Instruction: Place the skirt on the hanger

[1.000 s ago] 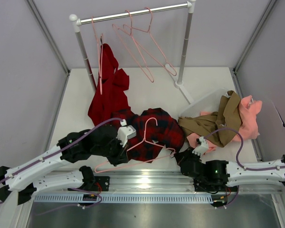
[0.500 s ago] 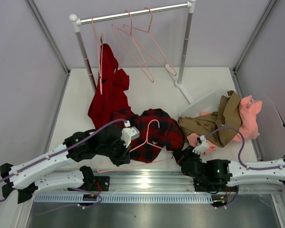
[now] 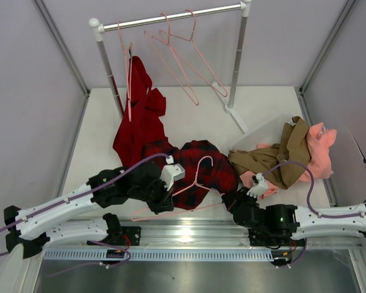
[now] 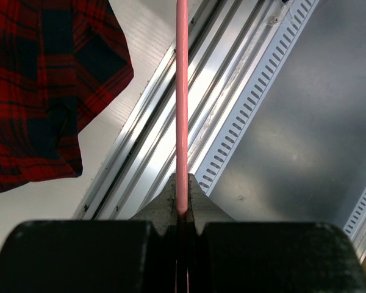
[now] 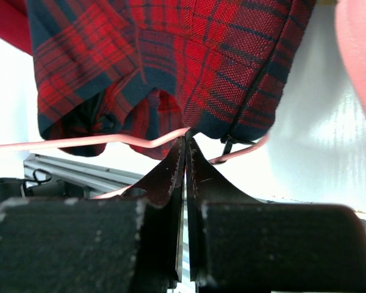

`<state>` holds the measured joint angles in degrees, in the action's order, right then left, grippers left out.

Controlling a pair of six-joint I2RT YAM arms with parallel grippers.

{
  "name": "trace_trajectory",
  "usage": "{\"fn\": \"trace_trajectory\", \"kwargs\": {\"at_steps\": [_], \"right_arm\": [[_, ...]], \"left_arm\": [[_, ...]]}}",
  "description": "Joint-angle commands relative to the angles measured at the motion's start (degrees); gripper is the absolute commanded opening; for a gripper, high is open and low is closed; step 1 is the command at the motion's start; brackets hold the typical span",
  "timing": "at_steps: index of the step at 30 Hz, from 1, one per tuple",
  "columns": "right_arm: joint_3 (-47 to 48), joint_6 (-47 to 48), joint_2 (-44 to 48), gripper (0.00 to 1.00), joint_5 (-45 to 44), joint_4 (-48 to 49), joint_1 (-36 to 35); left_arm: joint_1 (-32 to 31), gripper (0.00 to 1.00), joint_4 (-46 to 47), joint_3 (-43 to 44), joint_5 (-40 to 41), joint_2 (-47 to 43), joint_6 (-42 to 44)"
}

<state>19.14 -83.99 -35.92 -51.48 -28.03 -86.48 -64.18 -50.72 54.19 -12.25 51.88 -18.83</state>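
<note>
The red and navy plaid skirt (image 3: 189, 155) lies bunched at the table's near middle. A pale-pink hanger (image 3: 147, 215) rests across it, hook up over the fabric and bottom bar along the near edge. My left gripper (image 3: 163, 206) is shut on the hanger's bar; in the left wrist view the pink rod (image 4: 182, 91) runs straight out from my left gripper (image 4: 183, 183), with the skirt (image 4: 36, 91) to the left. My right gripper (image 3: 235, 198) is at the skirt's near right corner. In the right wrist view my right gripper (image 5: 186, 141) pinches the skirt's (image 5: 219, 61) lower edge, and the hanger wire (image 5: 79, 141) passes just behind.
A clothes rail (image 3: 171, 18) at the back carries several more pink hangers, and a plain red garment (image 3: 140, 116) hangs from its left post. Tan and pink clothes (image 3: 293, 152) fill a clear bin at the right. A metal rail (image 3: 189, 235) runs along the table's near edge.
My left gripper has carried the hanger to the right, so its hook now lies further over the skirt. The skirt's left part lies much as before. The right arm has barely moved.
</note>
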Motion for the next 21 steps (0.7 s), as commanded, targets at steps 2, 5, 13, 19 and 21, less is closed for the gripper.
{"fn": "trace_trajectory", "kwargs": {"at_steps": [2,5,13,19,21], "right_arm": [[3.71,2.07,1.12,0.0,-1.52,-0.09,-1.15],[5.12,3.3,1.38,0.0,-1.69,-1.32,-1.85],[8.72,4.62,1.91,0.0,-0.37,-5.89,-2.56],[11.44,3.22,2.79,0.0,0.86,-12.74,-2.73],[14.34,3.21,3.22,0.08,1.38,-17.04,-2.73]], "left_arm": [[-0.77,0.0,7.03,-0.58,-2.51,-0.46,1.87],[-1.12,0.0,7.91,-0.93,-2.69,0.24,2.13],[-2.0,0.0,11.16,-1.46,-2.43,-0.28,3.62],[-2.35,0.0,14.15,-1.55,-2.6,-2.48,4.94],[-2.35,0.0,15.21,-0.85,-1.9,-3.19,5.29]]}}
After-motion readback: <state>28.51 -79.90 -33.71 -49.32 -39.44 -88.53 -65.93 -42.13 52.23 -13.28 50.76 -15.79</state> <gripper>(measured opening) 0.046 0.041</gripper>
